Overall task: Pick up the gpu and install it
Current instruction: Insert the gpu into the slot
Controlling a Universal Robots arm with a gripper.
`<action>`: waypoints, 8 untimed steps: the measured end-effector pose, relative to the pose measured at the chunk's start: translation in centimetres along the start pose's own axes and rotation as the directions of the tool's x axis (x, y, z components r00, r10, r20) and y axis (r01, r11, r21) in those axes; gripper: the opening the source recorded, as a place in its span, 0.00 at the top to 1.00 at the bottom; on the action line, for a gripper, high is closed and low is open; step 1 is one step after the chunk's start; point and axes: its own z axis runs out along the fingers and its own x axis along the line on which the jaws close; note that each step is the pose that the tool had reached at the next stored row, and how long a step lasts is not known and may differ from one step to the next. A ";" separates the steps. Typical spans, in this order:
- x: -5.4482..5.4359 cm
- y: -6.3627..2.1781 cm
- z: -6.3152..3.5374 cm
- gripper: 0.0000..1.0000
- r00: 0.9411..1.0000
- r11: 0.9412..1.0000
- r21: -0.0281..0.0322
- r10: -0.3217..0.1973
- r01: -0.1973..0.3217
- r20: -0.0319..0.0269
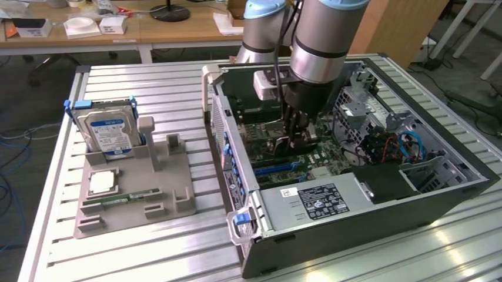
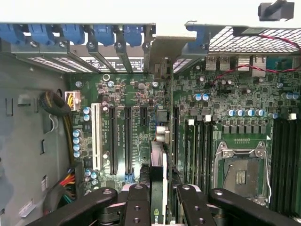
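Note:
My gripper [image 2: 162, 200] is deep inside the open computer case [image 1: 439, 194], shut on the gpu [image 2: 158, 174]. In the wrist view the gpu is seen edge-on as a thin dark card between the two black fingers [image 2: 138, 205]. Its silvery end bracket [image 2: 162, 52] reaches the row of blue-clipped rear slots. The card stands upright over the motherboard [image 2: 136, 101], just beside the long black expansion slots [image 2: 127, 139]. Whether it touches a slot I cannot tell. In the exterior view the gripper [image 1: 297, 141] hangs low over the green board, with the arm covering most of the card.
On the exterior view's left, a grey holder [image 1: 129, 211] carries a silver hard drive with a blue label [image 1: 110, 132], a processor chip [image 1: 102, 182] and a green memory stick [image 1: 121, 200]. A power supply [image 1: 314, 202] fills the case's near corner. The processor socket [image 2: 242, 174] lies beside the card.

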 end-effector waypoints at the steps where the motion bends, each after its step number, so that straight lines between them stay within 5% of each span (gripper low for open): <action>1: 0.0 0.02 0.13 0.73 1.000 1.000 0.000 0.000 0.000 0.000; 8: 0.0 0.10 0.95 0.73 1.000 1.000 0.000 0.000 0.000 0.000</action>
